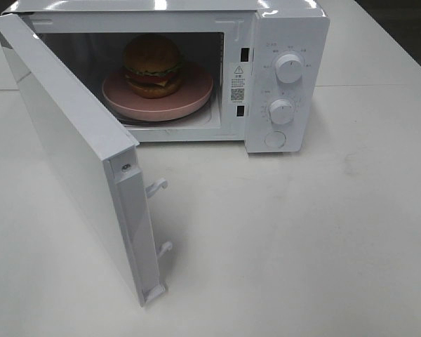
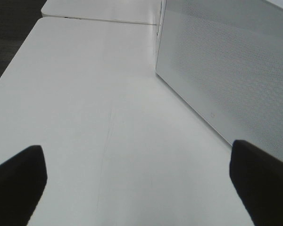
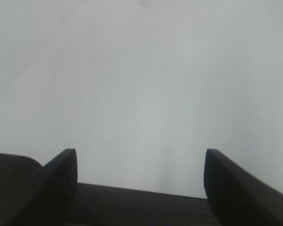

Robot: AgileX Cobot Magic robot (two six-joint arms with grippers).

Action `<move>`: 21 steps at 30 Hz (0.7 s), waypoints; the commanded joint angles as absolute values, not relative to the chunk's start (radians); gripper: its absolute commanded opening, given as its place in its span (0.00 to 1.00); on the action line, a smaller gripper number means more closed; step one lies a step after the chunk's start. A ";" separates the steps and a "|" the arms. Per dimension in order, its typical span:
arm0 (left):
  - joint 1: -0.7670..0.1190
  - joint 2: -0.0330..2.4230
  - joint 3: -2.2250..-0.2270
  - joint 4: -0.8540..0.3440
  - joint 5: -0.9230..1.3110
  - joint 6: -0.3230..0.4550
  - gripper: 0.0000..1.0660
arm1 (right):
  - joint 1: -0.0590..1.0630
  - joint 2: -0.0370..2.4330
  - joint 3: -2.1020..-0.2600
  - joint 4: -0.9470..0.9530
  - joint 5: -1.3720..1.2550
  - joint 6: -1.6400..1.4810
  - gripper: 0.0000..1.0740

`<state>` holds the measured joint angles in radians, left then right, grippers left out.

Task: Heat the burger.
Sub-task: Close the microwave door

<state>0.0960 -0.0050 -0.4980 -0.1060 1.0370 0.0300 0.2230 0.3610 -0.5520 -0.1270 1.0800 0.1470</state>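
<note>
from the high camera: burger [image 1: 152, 64] on pink dish [image 1: 196, 98] inside the white microwave [image 1: 288, 42], door [image 1: 63, 161] swung wide open over the table [image 1: 302, 239]. from the left wrist: left hand [image 2: 139, 176] spread wide, holding nothing, low over the table beside a dotted white panel [image 2: 226, 70]. from the right wrist: right hand [image 3: 141, 181] parted wide, empty, over the table.

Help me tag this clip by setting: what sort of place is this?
Likely a test bench mocked up as a kitchen: a white two-dial microwave oven stands open on a plain white table, holding a small round burger on a pink round shallow dish.
</note>
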 commanded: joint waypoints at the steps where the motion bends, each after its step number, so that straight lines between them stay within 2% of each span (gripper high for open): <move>1: 0.097 -0.027 -0.497 -0.113 1.034 0.029 0.92 | 0.174 0.280 -0.516 -0.120 1.038 0.180 0.67; 5: 0.097 -0.027 -0.497 -0.113 1.034 0.029 0.92 | 0.124 0.154 -0.516 -0.103 1.039 0.181 0.67; 13: 0.097 -0.027 -0.497 -0.113 1.034 0.029 0.92 | 0.110 -0.002 -0.516 -0.102 1.039 0.181 0.67; 21: 0.097 -0.026 -0.497 -0.112 1.034 0.029 0.92 | 0.110 -0.032 -0.516 -0.101 1.039 0.180 0.67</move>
